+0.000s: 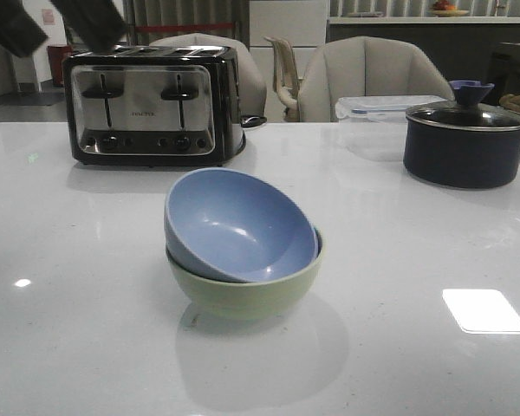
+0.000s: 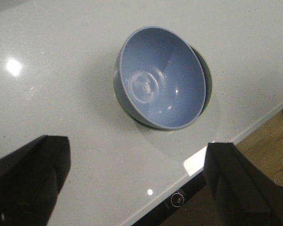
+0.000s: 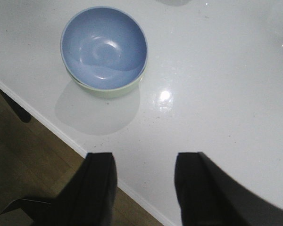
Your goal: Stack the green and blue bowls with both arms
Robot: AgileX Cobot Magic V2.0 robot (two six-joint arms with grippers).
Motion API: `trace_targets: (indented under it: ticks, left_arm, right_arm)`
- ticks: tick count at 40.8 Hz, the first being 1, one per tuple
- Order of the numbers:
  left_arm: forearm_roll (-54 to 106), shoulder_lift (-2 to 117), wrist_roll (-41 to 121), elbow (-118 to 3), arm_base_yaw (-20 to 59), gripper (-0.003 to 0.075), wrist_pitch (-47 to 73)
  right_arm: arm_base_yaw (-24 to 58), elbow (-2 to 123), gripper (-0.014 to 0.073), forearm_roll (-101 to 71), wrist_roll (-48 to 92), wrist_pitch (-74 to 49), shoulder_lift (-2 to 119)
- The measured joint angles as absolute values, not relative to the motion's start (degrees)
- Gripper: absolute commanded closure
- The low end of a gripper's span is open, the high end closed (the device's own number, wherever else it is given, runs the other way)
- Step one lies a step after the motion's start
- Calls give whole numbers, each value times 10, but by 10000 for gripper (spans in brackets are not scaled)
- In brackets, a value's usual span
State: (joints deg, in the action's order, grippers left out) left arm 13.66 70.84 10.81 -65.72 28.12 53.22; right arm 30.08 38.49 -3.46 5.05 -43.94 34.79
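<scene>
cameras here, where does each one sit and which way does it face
Front view: looks forward over the white table at the blue bowl tilted inside the green bowl; dark arm parts at top left.
Left wrist view: above the table, looking down at the bowls; left end effector open, empty.
Right wrist view: above the table edge, looking down; right end effector open, empty.
Shared: all three show the nested bowls.

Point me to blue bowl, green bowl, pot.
blue bowl (image 1: 234, 227), front view, inner wall.
green bowl (image 1: 251, 293), front view, outer side below the rim.
pot (image 1: 461, 154), front view, dark side wall.
</scene>
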Motion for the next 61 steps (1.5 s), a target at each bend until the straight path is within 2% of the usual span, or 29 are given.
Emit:
trace_targets:
  ticks: [17,28,31,36,40,43,49,61]
  left_arm:
    - [73,478,108,-492,281,95,521]
    - [0,412,44,-425,281,95,483]
    - [-5,410,39,-417,281,104,480]
    - [-7,410,37,-409,281,201,479]
    - [-8,409,37,-405,281,336,478]
    - [-8,409,37,-402,281,430,477]
    - [-8,409,37,-402,281,610,474]
    - [-8,409,37,-402,281,619,474]
  right_arm:
    - [301,385,174,-35,50,-440,348]
    - [301,385,175,-35,50,-440,348]
    - [301,385,219,-35,50,-440,348]
    - [301,385,372,-35,50,-441,348]
    - [301,385,502,-35,50,-444,348]
    - [301,385,566,-35,50,-444,348]
    - [301,385,559,-35,50,-445,348]
    - [301,385,559,-35,50,-445,348]
